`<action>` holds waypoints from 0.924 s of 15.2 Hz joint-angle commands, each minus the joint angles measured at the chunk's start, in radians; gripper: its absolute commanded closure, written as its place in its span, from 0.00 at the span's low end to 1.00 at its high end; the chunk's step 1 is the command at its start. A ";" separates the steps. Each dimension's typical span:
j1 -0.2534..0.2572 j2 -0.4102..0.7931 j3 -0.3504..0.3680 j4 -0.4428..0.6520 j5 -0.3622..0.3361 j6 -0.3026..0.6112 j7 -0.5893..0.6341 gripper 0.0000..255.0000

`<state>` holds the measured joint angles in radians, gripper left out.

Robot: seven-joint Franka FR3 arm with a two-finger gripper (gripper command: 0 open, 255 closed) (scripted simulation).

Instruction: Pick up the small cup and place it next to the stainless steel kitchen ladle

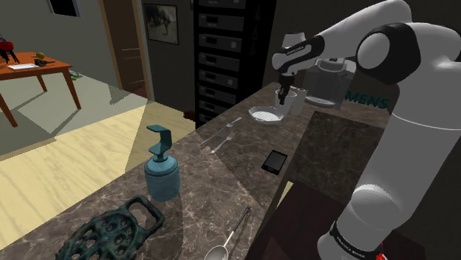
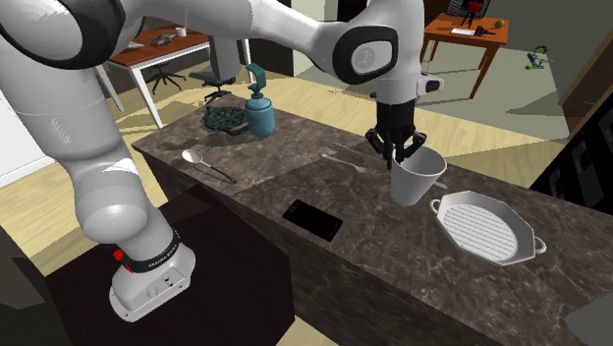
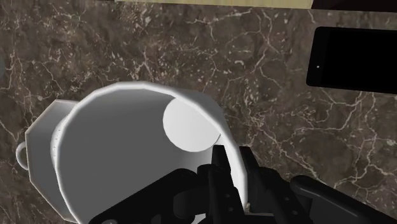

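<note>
A white cup (image 1: 290, 102) hangs tilted above the dark marble counter (image 1: 222, 185), with my gripper (image 1: 284, 89) shut on its rim. In the second exterior view the cup (image 2: 418, 177) is off the counter beside a white ridged dish (image 2: 486, 228), and the gripper (image 2: 402, 147) pinches its left wall. The wrist view looks into the cup (image 3: 121, 159), with the gripper (image 3: 234, 167) clasping the rim, one finger inside and one outside. The metal ladle (image 1: 229, 241) lies at the counter's near end, far from the cup; it is the ladle (image 2: 203, 163) at the second exterior view's left.
A black phone (image 1: 275, 161) lies mid-counter, with a fork and a knife beside it. A teal soap dispenser (image 1: 161, 173) and a dark round trivet (image 1: 111, 229) stand near the ladle. A coffee machine (image 1: 332, 81) sits behind the cup. The white dish (image 1: 267, 114) lies beside the cup.
</note>
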<state>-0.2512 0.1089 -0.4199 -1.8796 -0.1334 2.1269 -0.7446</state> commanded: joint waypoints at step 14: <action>0.097 -0.391 0.139 -0.368 -0.170 -0.059 0.308 1.00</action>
<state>-0.1603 -0.2527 -0.2977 -2.2163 -0.2960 2.0714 -0.4650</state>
